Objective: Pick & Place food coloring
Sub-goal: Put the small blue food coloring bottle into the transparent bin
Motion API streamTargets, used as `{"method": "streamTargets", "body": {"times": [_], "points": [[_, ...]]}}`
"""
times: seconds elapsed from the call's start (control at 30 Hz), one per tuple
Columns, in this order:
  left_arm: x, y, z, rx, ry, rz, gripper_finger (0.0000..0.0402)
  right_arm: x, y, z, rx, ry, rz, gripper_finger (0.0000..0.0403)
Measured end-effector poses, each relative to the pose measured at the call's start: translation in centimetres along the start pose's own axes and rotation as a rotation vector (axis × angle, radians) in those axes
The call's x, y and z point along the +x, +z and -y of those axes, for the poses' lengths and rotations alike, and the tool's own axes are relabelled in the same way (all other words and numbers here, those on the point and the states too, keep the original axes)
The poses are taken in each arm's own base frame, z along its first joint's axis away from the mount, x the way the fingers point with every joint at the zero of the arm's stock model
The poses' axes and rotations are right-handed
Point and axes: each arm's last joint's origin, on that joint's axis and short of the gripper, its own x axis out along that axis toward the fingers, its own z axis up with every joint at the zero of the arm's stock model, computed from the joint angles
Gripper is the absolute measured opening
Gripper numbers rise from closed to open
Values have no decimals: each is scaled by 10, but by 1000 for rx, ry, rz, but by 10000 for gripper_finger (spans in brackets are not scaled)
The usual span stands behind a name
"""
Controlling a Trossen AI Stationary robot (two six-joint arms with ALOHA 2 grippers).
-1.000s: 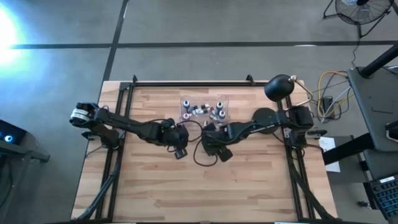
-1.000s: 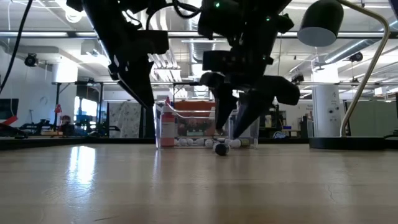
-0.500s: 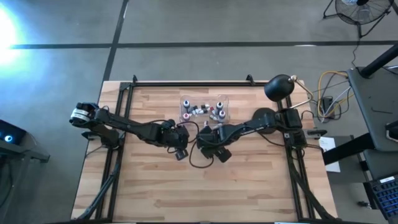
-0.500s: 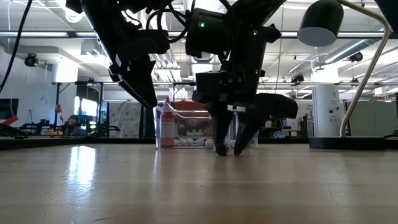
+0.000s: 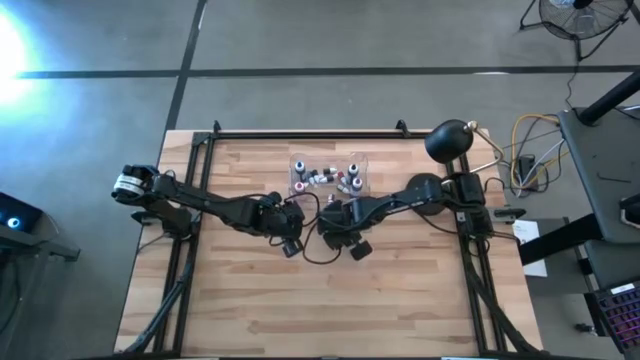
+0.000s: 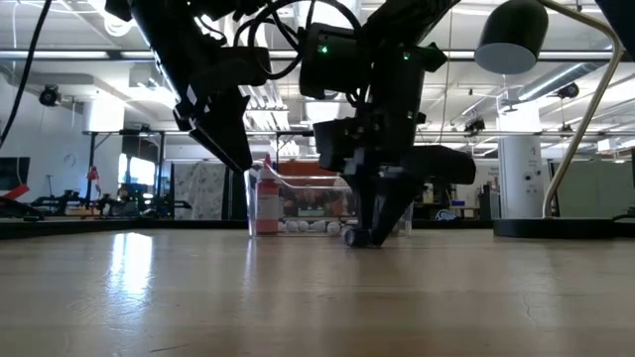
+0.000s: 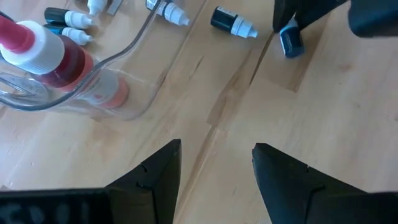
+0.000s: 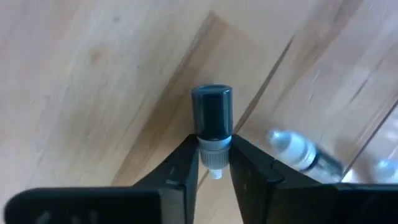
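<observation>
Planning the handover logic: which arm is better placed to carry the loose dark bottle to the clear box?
The right: its gripper is shut on the dark bottle. The left gripper hangs open and empty nearby.

Smooth pale wooden table [image 5: 400, 290], clear glossy plastic box [image 7: 118, 93], glossy dark bottle [image 8: 212, 118].

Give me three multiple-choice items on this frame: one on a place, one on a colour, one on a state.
1. Where is the right gripper?
A. on the wooden table beside the clear box
B. over the lamp
C. off the table

2. What colour is the body of the bottle between its fingers?
A. yellow
B. dark
C. green

3. How does the left gripper stand?
A. shut on a bottle
B. open, holding nothing
C. inside the box

Key: 1 A, the high view places it there; 2 B, the right wrist view shows it; 3 B, the left wrist view shows bare table between its fingers.
</observation>
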Motion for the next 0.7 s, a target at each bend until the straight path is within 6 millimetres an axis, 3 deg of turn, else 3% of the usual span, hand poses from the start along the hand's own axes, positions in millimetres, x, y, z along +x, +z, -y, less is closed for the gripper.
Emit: {"method": "streamTargets", "body": {"times": [0.17, 0.27, 0.4, 0.5, 0.7], "points": [[0, 0, 0, 0, 2, 2, 172, -10, -6, -2, 114, 26, -58, 54], [0, 1, 0, 4, -1, 10, 172, -36, -4, 4, 224, -59, 18, 59], [0, 2, 1, 27, 4, 20, 172, -82, -7, 24, 360, -325, 192, 76], [0, 1, 0, 46, 6, 17, 172, -103, -14, 46, 451, -458, 300, 91], [0, 2, 0, 46, 4, 20, 172, -114, -40, 80, 688, -478, 290, 141]]}}
